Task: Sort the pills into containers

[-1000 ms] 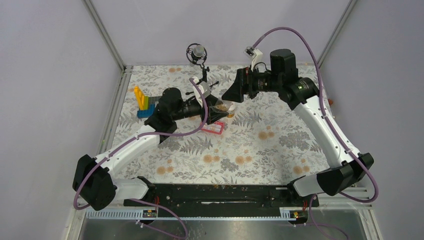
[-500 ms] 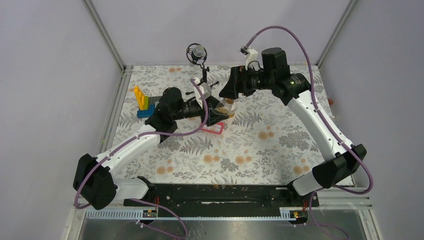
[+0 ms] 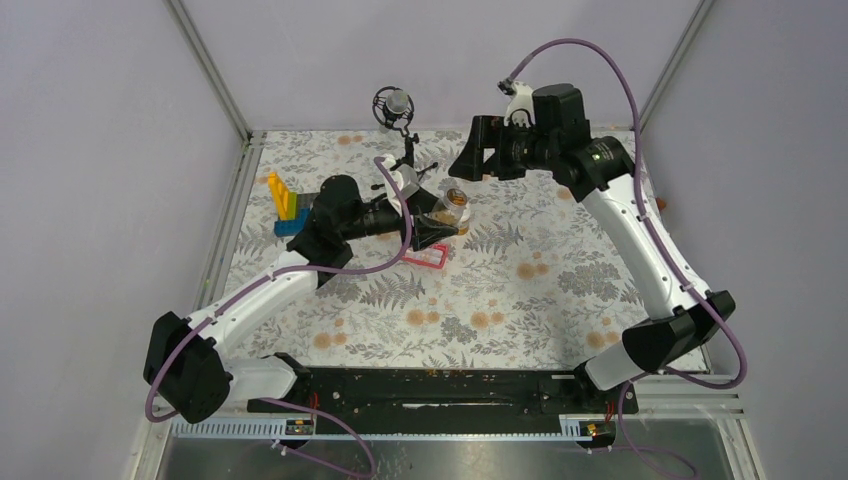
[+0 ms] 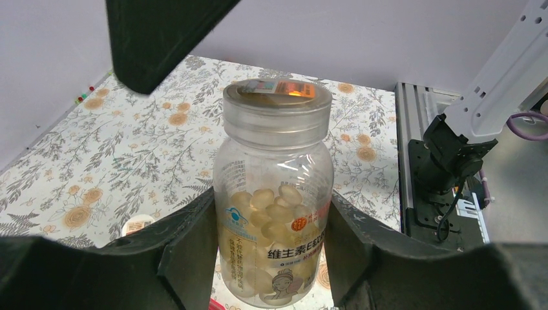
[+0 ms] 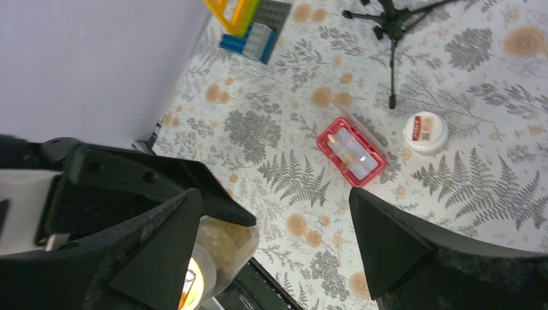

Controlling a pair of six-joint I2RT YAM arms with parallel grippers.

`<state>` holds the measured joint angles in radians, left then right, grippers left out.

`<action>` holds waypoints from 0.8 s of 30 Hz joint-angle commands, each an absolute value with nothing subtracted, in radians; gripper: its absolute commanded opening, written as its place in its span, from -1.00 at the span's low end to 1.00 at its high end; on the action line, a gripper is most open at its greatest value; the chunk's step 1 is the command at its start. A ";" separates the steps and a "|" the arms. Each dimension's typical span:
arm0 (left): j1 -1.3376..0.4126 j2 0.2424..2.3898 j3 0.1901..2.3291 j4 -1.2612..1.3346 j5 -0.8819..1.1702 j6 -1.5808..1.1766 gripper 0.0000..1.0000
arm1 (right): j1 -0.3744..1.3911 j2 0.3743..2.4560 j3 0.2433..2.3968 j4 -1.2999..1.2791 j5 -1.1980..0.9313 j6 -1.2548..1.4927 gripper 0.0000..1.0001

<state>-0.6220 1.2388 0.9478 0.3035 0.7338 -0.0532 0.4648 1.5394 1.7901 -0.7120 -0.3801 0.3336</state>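
My left gripper (image 3: 440, 222) is shut on the clear yellowish bottle (image 3: 455, 205) and holds it upright above the cloth. In the left wrist view the bottle (image 4: 274, 194) has its clear cap (image 4: 278, 106) on and pale yellow pills (image 4: 274, 200) inside. My right gripper (image 3: 470, 160) is open and empty, above and behind the bottle, apart from it. In the right wrist view the bottle (image 5: 220, 248) sits low left beside my open right gripper (image 5: 273, 194). The pink box (image 5: 352, 152) lies open on the cloth with small orange bits in it. The white-capped bottle (image 5: 425, 132) stands beside it.
A blue, yellow and grey brick block (image 3: 285, 205) stands at the left. A small black tripod with a microphone (image 3: 395, 110) stands at the back centre. The pink box (image 3: 432, 257) lies just under my left gripper. Purple walls close the sides.
My right gripper has drawn back from the bottle's top. The left gripper still holds the bottle in about the same place.
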 commanded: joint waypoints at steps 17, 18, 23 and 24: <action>-0.620 1.248 1.060 0.279 0.840 -0.024 -1.00 | 0.524 1.409 1.759 -0.770 -0.683 -0.104 0.69; -0.620 1.251 1.062 0.272 0.846 -0.022 -1.00 | 0.534 1.415 1.767 -0.770 -0.653 -0.109 0.63; -0.620 1.273 1.085 0.262 0.872 -0.030 -1.00 | 0.571 1.440 1.789 -0.720 -0.531 -0.035 0.24; -0.619 1.280 1.090 0.267 0.871 -0.031 -1.00 | 0.574 1.444 1.787 -0.701 -0.507 -0.011 0.23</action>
<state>-0.6220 1.2621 1.0206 0.2306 0.8188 -0.0422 0.5503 1.4300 1.7477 -0.7567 -0.6399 -0.0551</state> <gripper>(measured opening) 0.534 0.639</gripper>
